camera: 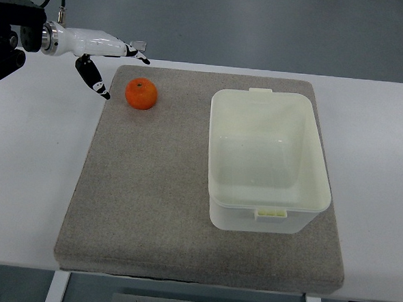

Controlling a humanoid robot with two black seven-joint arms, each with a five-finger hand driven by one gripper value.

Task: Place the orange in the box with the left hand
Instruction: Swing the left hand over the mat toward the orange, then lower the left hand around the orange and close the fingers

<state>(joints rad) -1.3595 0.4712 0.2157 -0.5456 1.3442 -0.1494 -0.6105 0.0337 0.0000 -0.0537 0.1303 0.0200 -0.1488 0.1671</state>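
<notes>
An orange [141,94] lies on the far left part of a grey mat [150,203]. A white plastic box [268,158] stands empty on the mat's right half. My left hand [117,67] comes in from the upper left, just left of the orange and a short gap away from it. Its fingers are spread, with the thumb [95,81] pointing down toward the mat's edge and the other fingers [134,50] reaching out behind the orange. It holds nothing. The right arm does not show.
The mat covers most of a white table [29,175]. The table's front edge runs along the bottom of the picture, with a metal frame below it.
</notes>
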